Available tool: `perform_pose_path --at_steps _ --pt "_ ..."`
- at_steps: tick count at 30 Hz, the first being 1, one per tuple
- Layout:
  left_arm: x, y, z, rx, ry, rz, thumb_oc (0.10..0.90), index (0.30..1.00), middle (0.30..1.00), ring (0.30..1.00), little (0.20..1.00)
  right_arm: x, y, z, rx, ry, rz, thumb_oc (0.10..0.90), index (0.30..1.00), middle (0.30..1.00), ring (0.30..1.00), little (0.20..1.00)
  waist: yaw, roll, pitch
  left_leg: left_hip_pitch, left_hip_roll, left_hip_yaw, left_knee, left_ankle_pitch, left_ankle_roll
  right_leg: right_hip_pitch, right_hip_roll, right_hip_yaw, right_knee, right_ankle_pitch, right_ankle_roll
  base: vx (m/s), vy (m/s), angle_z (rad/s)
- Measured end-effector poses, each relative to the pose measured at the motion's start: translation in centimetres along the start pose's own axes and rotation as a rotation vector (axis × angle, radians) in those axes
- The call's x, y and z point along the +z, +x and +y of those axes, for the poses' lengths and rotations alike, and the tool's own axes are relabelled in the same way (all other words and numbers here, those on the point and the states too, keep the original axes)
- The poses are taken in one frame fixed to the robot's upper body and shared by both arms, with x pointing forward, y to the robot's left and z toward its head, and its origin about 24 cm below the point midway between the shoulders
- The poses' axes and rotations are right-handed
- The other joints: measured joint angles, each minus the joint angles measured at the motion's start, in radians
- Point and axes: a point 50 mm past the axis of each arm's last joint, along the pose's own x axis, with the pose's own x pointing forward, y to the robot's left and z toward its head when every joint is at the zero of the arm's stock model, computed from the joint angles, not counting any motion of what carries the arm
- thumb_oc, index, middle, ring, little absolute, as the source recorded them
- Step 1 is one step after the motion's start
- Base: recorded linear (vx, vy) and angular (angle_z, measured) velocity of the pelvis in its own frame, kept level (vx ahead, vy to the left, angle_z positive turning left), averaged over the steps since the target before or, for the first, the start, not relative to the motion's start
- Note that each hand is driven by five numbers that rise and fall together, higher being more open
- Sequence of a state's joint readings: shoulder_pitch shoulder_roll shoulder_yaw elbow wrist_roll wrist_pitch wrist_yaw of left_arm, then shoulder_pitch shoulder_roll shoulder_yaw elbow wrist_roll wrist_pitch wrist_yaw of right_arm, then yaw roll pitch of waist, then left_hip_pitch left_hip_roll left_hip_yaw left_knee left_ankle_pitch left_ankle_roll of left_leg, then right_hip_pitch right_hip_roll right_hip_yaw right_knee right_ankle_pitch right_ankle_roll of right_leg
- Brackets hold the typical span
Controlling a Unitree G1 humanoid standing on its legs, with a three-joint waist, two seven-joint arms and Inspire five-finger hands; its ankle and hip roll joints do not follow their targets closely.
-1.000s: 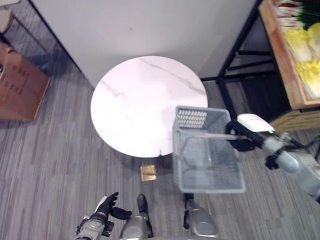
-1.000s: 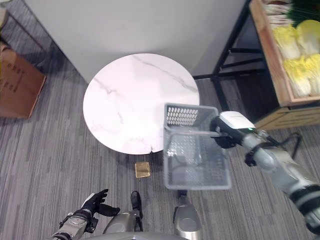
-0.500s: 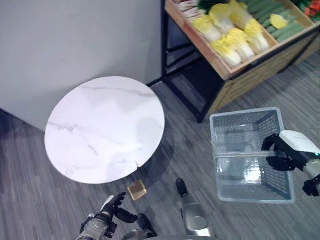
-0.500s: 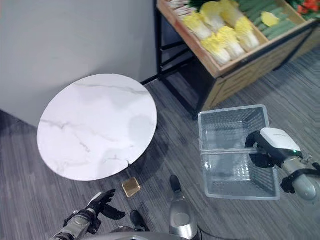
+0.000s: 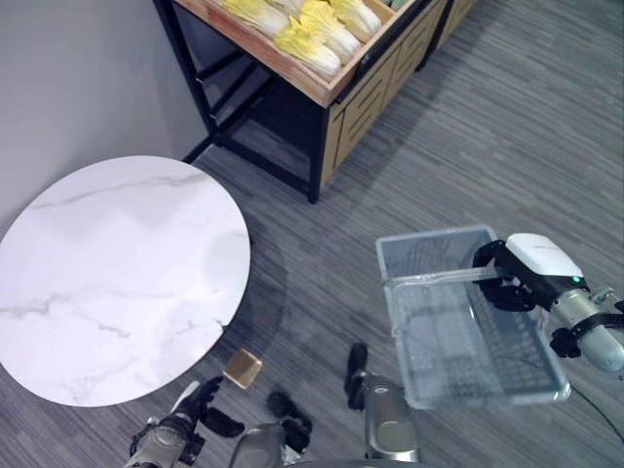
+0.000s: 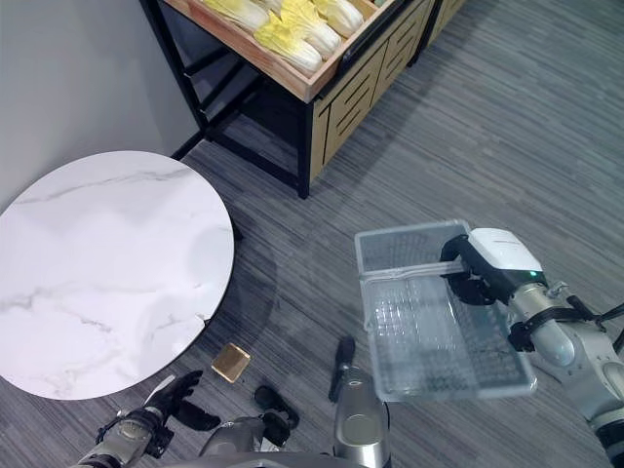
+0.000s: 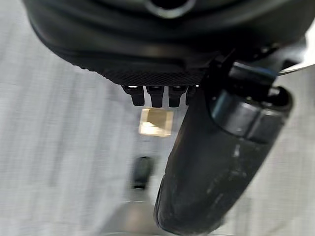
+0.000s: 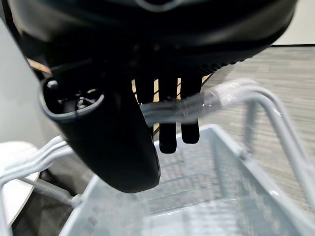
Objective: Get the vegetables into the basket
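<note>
While the right hand (image 6: 475, 272) grips its handle, the basket (image 6: 439, 346) hangs with its long axis running away from the robot.

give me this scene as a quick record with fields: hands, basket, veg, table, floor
right robot hand: curled round the basket handle, carrying it over the floor
left robot hand: low by the robot's left side, fingers relaxed, holding nothing
basket: grey mesh, no vegetables inside
vegetables: yellow-green cabbages in a wooden stand
table: round white marble top
floor: small gold square by the table
</note>
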State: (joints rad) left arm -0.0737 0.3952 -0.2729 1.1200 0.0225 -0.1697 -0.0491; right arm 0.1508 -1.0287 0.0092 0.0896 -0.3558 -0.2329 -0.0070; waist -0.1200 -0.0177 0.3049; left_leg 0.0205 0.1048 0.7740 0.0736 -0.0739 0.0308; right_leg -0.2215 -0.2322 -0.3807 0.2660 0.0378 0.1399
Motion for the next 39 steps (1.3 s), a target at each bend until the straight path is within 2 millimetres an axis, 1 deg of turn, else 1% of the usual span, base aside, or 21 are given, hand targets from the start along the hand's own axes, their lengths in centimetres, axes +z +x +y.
perform_pose_path --at_steps 1,2,6,13,16,17,18,19,20,21,24,25,28,29,31,32,33,34,35,38,39 --pt "0.2 0.1 0.0 0.002 -0.001 -0.007 0.9 1.0 1.0 1.0 1.0 0.7 0.1 0.3 0.012 0.0 -0.032 0.4 0.3 0.3 0.3 0.3 0.035 -0.004 -0.001 0.003 0.006 0.019 0.008 0.005 -0.012 0.012 0.004 -0.022 -0.013 -0.034 -0.015 -0.03 -0.243 -0.36" --pt "0.3 0.1 -0.4 -0.007 -0.006 -0.007 0.9 1.0 1.0 1.0 1.0 1.0 0.2 0.3 0.012 0.0 -0.045 0.4 0.3 0.3 0.3 0.3 0.046 0.005 -0.002 -0.008 0.024 0.022 0.03 0.008 -0.028 0.025 0.036 -0.031 -0.065 -0.017 -0.091 -0.03 -0.258 -0.42" --pt "0.3 0.2 -0.8 -0.013 -0.013 0.001 0.9 1.0 1.0 1.0 1.0 0.5 -0.2 0.8 0.032 0.006 -0.023 0.4 0.3 0.3 0.3 0.3 0.032 0.013 -0.002 -0.033 0.087 0.0 0.074 0.025 -0.058 0.034 0.081 -0.056 -0.075 -0.031 -0.115 -0.02 -0.198 0.07" --pt "0.8 0.4 -1.1 -0.024 -0.01 -0.005 0.9 1.0 1.0 1.0 1.0 0.2 -1.1 1.3 0.045 0.019 -0.011 0.4 0.3 0.3 0.3 0.3 0.019 0.019 0.001 -0.048 0.13 -0.023 0.109 0.041 -0.084 0.05 0.115 -0.064 -0.095 -0.051 -0.134 0.0 -0.166 0.03" --pt "0.7 0.4 -0.5 -0.001 -0.02 -0.01 0.9 1.0 1.0 1.0 1.0 -0.2 -1.6 1.5 0.054 0.02 0.008 0.4 0.3 0.3 0.3 0.3 0.033 0.016 0.007 -0.076 0.196 -0.06 0.25 0.032 -0.116 0.055 0.14 -0.033 -0.094 -0.071 -0.16 -0.04 0.015 -0.29" --pt "1.1 0.3 0.1 0.028 -0.078 -0.033 0.9 1.0 1.0 1.0 1.0 -0.4 -1.6 1.5 0.042 0.025 0.018 0.4 0.3 0.3 0.3 0.3 0.062 0.001 0.022 -0.135 0.181 -0.306 0.354 0.008 -0.15 0.063 0.153 0.032 -0.089 -0.061 -0.192 0.01 0.13 -0.81" --pt "1.5 0.4 0.0 0.04 -0.083 -0.053 0.9 1.0 1.0 1.0 1.0 -0.6 -1.6 1.3 0.034 0.022 0.025 0.4 0.3 0.3 0.3 0.3 0.076 -0.01 0.028 -0.145 0.14 -0.449 0.298 -0.019 -0.186 0.062 0.163 0.071 -0.101 -0.045 -0.184 0.05 0.167 -0.98" --pt "1.6 0.4 -0.2 0.036 -0.079 -0.061 0.9 1.0 1.0 1.0 1.0 -0.8 -1.5 1.1 0.019 0.023 0.033 0.4 0.3 0.3 0.3 0.3 0.081 -0.011 0.028 -0.157 0.089 -0.584 0.223 -0.039 -0.191 0.058 0.164 0.093 -0.122 -0.027 -0.178 0.09 0.064 -0.88" --pt "2.0 0.5 -0.3 0.036 -0.082 -0.073 0.9 1.0 1.0 1.0 1.0 -0.8 -1.1 0.7 -0.002 0.021 0.033 0.4 0.3 0.3 0.3 0.3 0.082 -0.011 0.029 -0.162 0.069 -0.668 0.139 -0.025 -0.177 0.045 0.17 0.122 -0.142 -0.023 -0.158 0.1 0.109 -1.23" --pt "2.1 0.5 -0.3 0.041 -0.088 -0.079 0.9 1.0 1.0 1.0 1.0 -0.9 -0.8 0.2 -0.018 0.017 0.037 0.4 0.3 0.3 0.3 0.3 0.091 0.001 0.041 -0.164 0.081 -0.702 0.041 0.018 -0.168 0.041 0.201 0.155 -0.158 -0.016 -0.154 0.13 0.166 -1.17" --pt "2.6 0.6 0.0 0.059 -0.096 -0.09 0.9 1.0 1.0 1.0 1.0 -1.4 -0.9 0.6 -0.012 0.029 0.064 0.4 0.3 0.3 0.3 0.3 0.075 0.009 0.042 -0.197 0.099 -0.81 0.016 0.075 -0.195 0.044 0.236 0.21 -0.168 -0.015 -0.143 0.19 0.351 -0.85" --pt "2.8 0.7 -0.1 0.052 -0.078 -0.09 0.9 1.0 1.0 1.0 1.0 -1.6 -0.9 0.8 -0.013 0.036 0.077 0.4 0.3 0.3 0.3 0.3 0.078 0.003 0.044 -0.195 0.092 -0.81 0.0 0.078 -0.186 0.036 0.236 0.241 -0.166 -0.012 -0.139 0.11 0.406 -0.85" --pt "3.8 1.0 -1.0 0.026 -0.077 -0.11 0.9 1.0 1.0 1.0 1.0 -2.3 -1.8 1.2 -0.014 0.042 0.121 0.4 0.3 0.3 0.3 0.3 0.057 0.01 0.046 -0.203 0.024 -0.761 0.011 0.115 -0.125 0.019 0.198 0.295 -0.162 0.007 -0.123 0.04 0.339 -0.84" --pt "4.5 1.1 -1.1 0.023 -0.068 -0.134 0.9 1.0 1.0 1.0 1.0 -2.6 -2.4 1.8 0.002 0.055 0.148 0.4 0.3 0.3 0.3 0.3 0.028 -0.01 0.048 -0.189 -0.022 -0.722 0.006 0.117 -0.104 0.01 0.167 0.337 -0.166 0.034 -0.095 0.01 0.263 -0.53" --pt "4.3 1.0 -1.0 0.03 -0.059 -0.132 0.9 1.0 1.0 1.0 1.0 -2.3 -2.1 2.2 0.013 0.058 0.135 0.4 0.3 0.3 0.3 0.3 0.036 -0.024 0.044 -0.181 -0.038 -0.634 -0.008 0.117 -0.069 -0.016 0.124 0.371 -0.179 0.054 -0.072 0.01 0.15 -0.84" --pt "4.5 1.1 -0.8 0.035 -0.056 -0.139 0.9 1.0 1.0 1.0 1.0 -2.2 -2.1 2.4 0.022 0.061 0.128 0.4 0.3 0.3 0.3 0.3 0.033 -0.026 0.044 -0.182 -0.049 -0.612 -0.008 0.109 -0.056 -0.018 0.104 0.361 -0.185 0.063 -0.068 0.05 0.264 -1.15" --pt "4.6 1.0 0.0 0.059 -0.043 -0.144 0.9 1.0 1.0 1.0 1.0 -1.6 -1.7 3.3 0.033 0.09 0.116 0.4 0.3 0.3 0.3 0.3 0.054 -0.036 0.044 -0.176 -0.053 -0.554 -0.001 0.093 -0.034 -0.019 0.093 0.315 -0.218 0.12 -0.073 0.06 0.243 -1.36" --pt "4.3 0.9 0.9 0.079 -0.034 -0.136 0.9 1.0 1.0 1.0 1.0 -1.0 -1.0 4.1 0.057 0.103 0.091 0.4 0.3 0.3 0.3 0.3 0.074 -0.037 0.044 -0.141 -0.052 -0.494 -0.024 0.085 -0.023 -0.016 0.097 0.189 -0.239 0.17 -0.092 0.06 0.168 -1.22" --pt "4.2 0.9 1.3 0.09 -0.031 -0.133 0.9 1.0 1.0 1.0 1.0 -0.7 -0.9 4.5 0.071 0.108 0.082 0.4 0.3 0.3 0.3 0.3 0.075 -0.036 0.044 -0.121 -0.057 -0.483 -0.036 0.083 -0.02 -0.005 0.092 0.146 -0.244 0.175 -0.091 0.07 0.077 -0.81" --pt "3.5 0.7 2.5 0.147 -0.06 -0.112 0.9 1.0 1.0 1.0 1.0 -0.5 -1.2 5.7 0.109 0.096 0.077 0.4 0.3 0.3 0.3 0.3 0.08 -0.031 0.04 -0.078 -0.045 -0.473 -0.074 0.074 -0.004 0.012 0.065 0.119 -0.228 0.14 -0.053 0.1 0.009 -0.17" --pt "2.9 0.6 2.8 0.162 -0.071 -0.085 0.9 1.0 1.0 1.0 1.0 -0.6 -1.4 6.0 0.113 0.103 0.089 0.4 0.3 0.3 0.3 0.3 0.085 -0.042 0.027 -0.075 -0.041 -0.47 -0.074 0.084 -0.018 0.031 0.026 0.135 -0.236 0.147 -0.035 0.1 -0.046 -0.11"
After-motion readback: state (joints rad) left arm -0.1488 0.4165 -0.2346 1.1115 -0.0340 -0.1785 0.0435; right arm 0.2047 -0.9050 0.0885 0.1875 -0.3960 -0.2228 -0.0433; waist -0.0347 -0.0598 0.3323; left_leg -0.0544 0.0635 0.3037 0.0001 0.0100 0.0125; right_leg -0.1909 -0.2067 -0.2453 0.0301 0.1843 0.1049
